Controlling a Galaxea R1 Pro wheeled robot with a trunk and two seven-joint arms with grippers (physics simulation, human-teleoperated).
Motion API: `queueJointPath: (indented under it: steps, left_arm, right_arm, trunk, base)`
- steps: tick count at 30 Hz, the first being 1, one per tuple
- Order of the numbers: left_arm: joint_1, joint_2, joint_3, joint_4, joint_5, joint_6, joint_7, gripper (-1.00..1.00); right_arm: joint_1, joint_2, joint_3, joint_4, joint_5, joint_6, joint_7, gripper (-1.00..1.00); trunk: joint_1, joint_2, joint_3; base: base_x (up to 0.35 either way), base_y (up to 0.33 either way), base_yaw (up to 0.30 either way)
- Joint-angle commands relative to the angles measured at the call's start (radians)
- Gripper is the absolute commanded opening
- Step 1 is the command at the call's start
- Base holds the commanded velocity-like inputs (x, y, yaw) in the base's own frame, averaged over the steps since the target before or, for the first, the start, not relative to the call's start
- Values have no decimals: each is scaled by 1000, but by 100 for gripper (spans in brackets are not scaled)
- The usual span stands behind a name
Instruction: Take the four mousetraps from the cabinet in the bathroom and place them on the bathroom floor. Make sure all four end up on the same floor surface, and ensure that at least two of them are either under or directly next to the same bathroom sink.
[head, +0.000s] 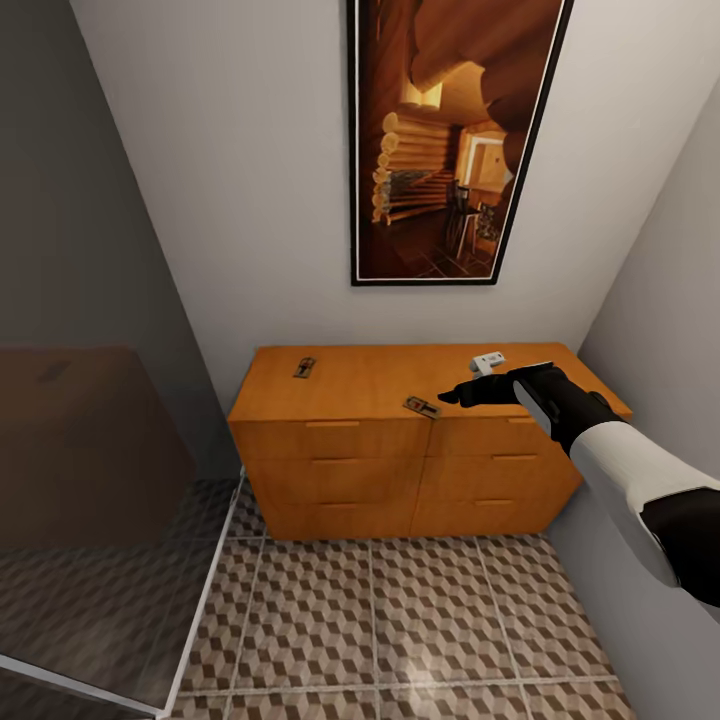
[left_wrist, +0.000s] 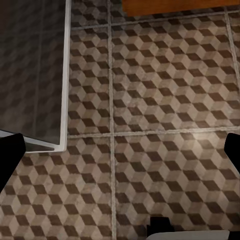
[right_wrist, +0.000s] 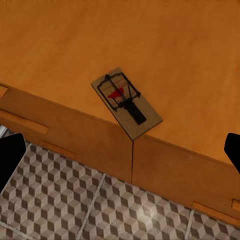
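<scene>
The right gripper (head: 456, 395), black, sits right of centre in the head view at the end of a white and black arm that enters from the lower right corner. It hovers above the top of the cabinet (head: 370, 385), close to its front edge. In the right wrist view its two dark fingertips (right_wrist: 10, 155) show at the far left and far right edges, spread wide apart with nothing between them.

Just left of the gripper in the head view lies a mousetrap (head: 421, 406), flat at the front edge of the cabinet top, above the seam between the two drawer columns. The right wrist view shows it at centre (right_wrist: 126, 102): a tan board with dark wire and a red mark, one corner slightly over the edge. A second mousetrap (head: 305, 367) lies toward the left of the cabinet top, well apart from the first. The small white piece just above the gripper is part of the robot's own wrist.

The left gripper (left_wrist: 120, 150) appears in the left wrist view as dark fingertips (left_wrist: 9, 157) at the left and right edges, wide apart and empty, above the bathroom floor (left_wrist: 150, 100).

A framed picture (head: 455, 140) of a log cabin interior hangs on the wall above the cabinet. A glass panel (head: 90, 520) fills the left side of the head view.
</scene>
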Motion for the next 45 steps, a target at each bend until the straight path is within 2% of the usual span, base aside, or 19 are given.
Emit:
queueJointPath:
  steps: [1,25,28,32,36,45]
  left_arm:
    - [-2,0,-7,4,4,-6,1,100]
    - [-2,0,-8,4,4,-6,1,100]
    - [-2,-1,-8,4,4,-6,1,100]
    - [-2,-2,-7,4,4,-6,1,100]
    - [-2,-3,-8,4,4,-6,1,100]
    - [-2,-3,-8,4,4,-6,1,100]
  right_arm:
    - [-1,-1,6,-1,-10,6,-2,100]
    - [-1,-1,8,45,-5,-20,-7,100]
    - [-1,0,11,44,17,-20,-12,100]
    - [-1,2,14,42,85,-20,-24,100]
    - [-1,3,14,41,132,-19,-29,100]
    - [-1,5,14,37,151,-19,-30,100]
  trunk:
    - [1,-2,-2]
    - [1,-2,-2]
    - [1,-2,-2]
    - [1,-2,-2]
    - [1,-2,-2]
    - [1,-2,-2]
  base:
    - [12,10,0]
    - [1,1,0]
    - [0,0,0]
    - [0,0,0]
    - [0,0,0]
    - [0,0,0]
